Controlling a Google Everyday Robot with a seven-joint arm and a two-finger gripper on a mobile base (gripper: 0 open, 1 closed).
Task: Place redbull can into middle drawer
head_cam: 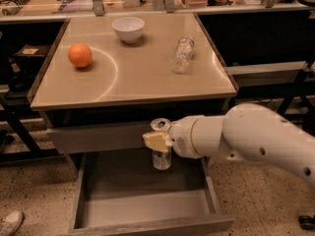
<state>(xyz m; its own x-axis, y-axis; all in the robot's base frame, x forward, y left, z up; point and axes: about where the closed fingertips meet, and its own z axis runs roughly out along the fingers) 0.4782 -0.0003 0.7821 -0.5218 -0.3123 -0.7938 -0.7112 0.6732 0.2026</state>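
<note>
The redbull can (161, 157), slim and silver with a silver top, is upright in my gripper (157, 141). The cream-coloured fingers (153, 141) are shut around its middle. The can hangs over the back part of the open middle drawer (123, 183), a wide shallow grey box with a smooth floor, and its base is a little above that floor. My white arm (246, 136) reaches in from the right, in front of the table's front edge.
On the tabletop (133, 75) are an orange (79, 55) at the left, a white bowl (128, 29) at the back and a clear plastic bottle (182, 54) lying at the right. A closed drawer front (93, 137) sits above the open drawer. A white shoe (10, 222) is on the floor at the bottom left.
</note>
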